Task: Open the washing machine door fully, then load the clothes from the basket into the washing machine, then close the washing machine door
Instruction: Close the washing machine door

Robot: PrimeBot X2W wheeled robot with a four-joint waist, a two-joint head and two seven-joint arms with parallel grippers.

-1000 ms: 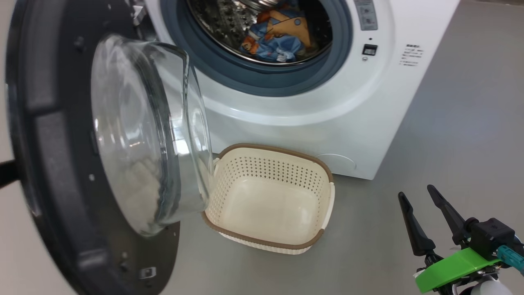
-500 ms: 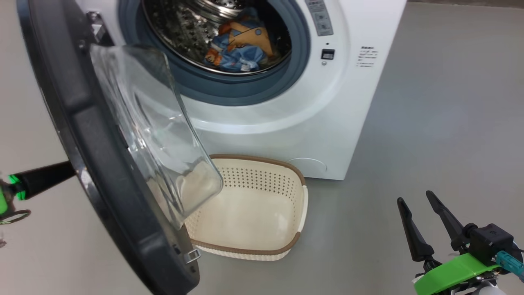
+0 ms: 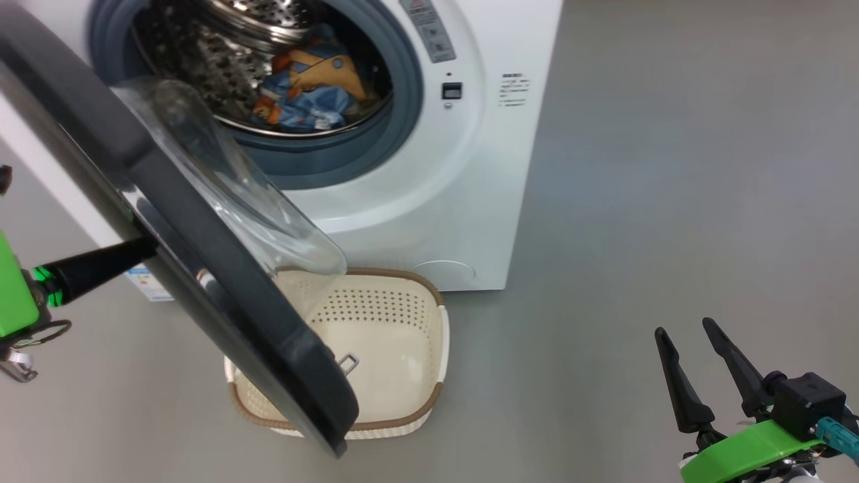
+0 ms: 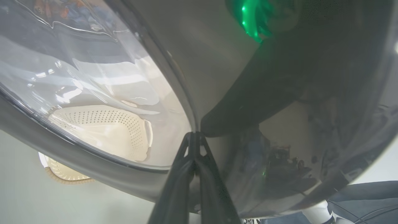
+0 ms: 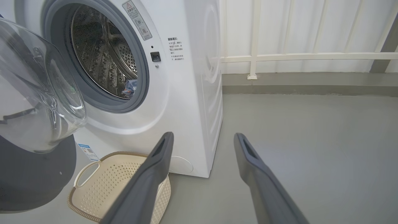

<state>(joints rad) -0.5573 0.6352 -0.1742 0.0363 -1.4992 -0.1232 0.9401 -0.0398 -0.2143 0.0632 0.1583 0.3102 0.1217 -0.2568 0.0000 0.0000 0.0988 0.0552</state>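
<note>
The washing machine (image 3: 483,168) stands with its steel drum showing, and the clothes (image 3: 309,87), blue and orange, lie inside it. The washing machine door (image 3: 221,268) hangs half swung, with its glass bowl (image 3: 221,181) above the basket (image 3: 376,308), which holds nothing. My left gripper (image 3: 100,265) is shut, and in the left wrist view its tips (image 4: 194,137) press on the door's glossy outer face (image 4: 217,62). My right gripper (image 3: 684,329) is open and holds nothing, low over the floor to the right. The right wrist view looks past the right gripper (image 5: 203,137) at the machine (image 5: 186,102), the door's glass (image 5: 37,93) and a bit of cloth (image 5: 130,87).
A small blue label (image 3: 149,285) sits on the machine's lower front. Bare grey floor (image 3: 671,201) stretches to the machine's right. A white railing (image 5: 295,56) and a wall stand behind that floor.
The door has swung from wide open toward the drum opening, with my left gripper following against its outer face. The head camera has turned, shifting the scene left. The right gripper has moved sideways.
</note>
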